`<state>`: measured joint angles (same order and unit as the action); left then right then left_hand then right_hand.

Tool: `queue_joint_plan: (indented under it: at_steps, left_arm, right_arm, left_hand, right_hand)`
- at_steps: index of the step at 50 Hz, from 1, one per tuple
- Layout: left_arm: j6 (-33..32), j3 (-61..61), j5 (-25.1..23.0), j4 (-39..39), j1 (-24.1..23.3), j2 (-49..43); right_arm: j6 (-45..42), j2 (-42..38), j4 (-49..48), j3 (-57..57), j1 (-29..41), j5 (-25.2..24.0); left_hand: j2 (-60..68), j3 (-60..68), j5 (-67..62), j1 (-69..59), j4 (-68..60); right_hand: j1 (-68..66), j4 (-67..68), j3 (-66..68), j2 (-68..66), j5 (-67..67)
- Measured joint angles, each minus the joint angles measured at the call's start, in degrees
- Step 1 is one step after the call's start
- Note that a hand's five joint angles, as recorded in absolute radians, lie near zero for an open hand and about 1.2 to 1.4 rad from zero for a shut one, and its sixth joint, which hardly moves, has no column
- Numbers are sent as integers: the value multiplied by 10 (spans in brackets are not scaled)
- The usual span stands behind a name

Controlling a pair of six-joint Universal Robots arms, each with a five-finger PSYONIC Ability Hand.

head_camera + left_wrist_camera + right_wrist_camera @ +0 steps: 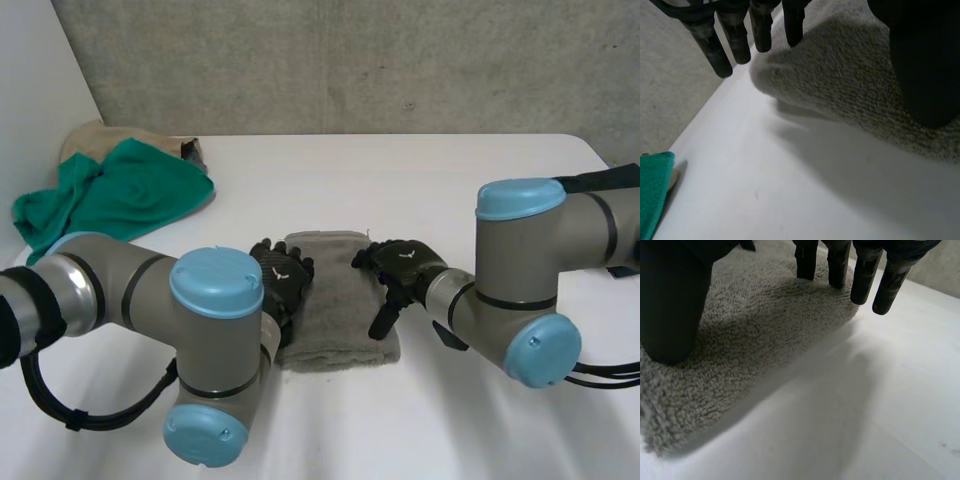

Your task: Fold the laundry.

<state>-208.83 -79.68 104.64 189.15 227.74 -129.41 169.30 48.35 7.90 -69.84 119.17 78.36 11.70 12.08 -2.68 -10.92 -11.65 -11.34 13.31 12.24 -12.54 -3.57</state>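
Left hand (283,280): fingers straight and relaxed, gripping nothing, laid on the left edge of the grey towel (335,300), probably to flatten the fold.
Right hand (400,270): likewise unclenched, thumb resting on the pile at the right edge.
Grey towel: folded, mid-table (420,170), between both hands.
Green cloth (120,195): heaped far left, well apart, probably awaiting folding.

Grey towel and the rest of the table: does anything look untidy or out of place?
The folded grey terry towel lies flat and tidy, the left hand and right hand at its side edges. What stands out is the crumpled green cloth heaped on a beige cloth at the white table's far left corner, unfolded.
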Motion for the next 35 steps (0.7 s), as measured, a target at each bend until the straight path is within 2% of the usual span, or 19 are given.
queue_joint_plan:
  at_steps: [9, 13, 20, 22, 23, 24, 27, 31, 35]
  left_arm:
    - [-13, 4, -7, 1, 0, -15]
    - [-12, 11, -11, 2, -1, -3]
    - [-8, 23, -45, 3, 5, 88]
    - [-5, 24, -77, 2, 15, 135]
    - [-5, 24, -77, 2, 15, 135]
    - [0, 24, -113, -1, 27, 172]
    - [17, 24, -182, -19, 49, 218]
    - [43, 27, -254, -53, 74, 243]
    - [75, 31, -314, -91, 96, 252]
  right_arm:
    - [-62, -11, 1, 7, 0, 37]
    - [-68, 23, -3, -1, -2, 42]
    - [-39, 111, -53, -55, -6, 49]
    - [-29, 148, -90, -94, -5, 57]
    - [-29, 148, -90, -94, -5, 57]
    - [-26, 180, -126, -136, -3, 63]
    - [-28, 228, -195, -220, 6, 72]
    - [-38, 247, -279, -306, 35, 72]
    - [-50, 232, -350, -360, 74, 72]
  left_hand:
    - [0, 0, 0, 3, 0]
    - [0, 0, 0, 3, 0]
    - [0, 0, 1, 3, 0]
    - [0, 0, 1, 3, 0]
    - [0, 0, 1, 3, 0]
    - [0, 0, 1, 3, 0]
    - [0, 0, 1, 3, 0]
    - [0, 0, 1, 3, 0]
    - [0, 0, 1, 3, 0]
  right_hand:
    - [22, 0, 0, 0, 0]
    - [22, 0, 0, 0, 3]
    - [22, 0, 0, 0, 3]
    - [22, 0, 0, 0, 3]
    - [22, 0, 0, 0, 3]
    - [22, 0, 0, 0, 3]
    - [22, 0, 0, 0, 3]
    - [22, 0, -1, 0, 3]
    - [22, 0, -1, 0, 3]
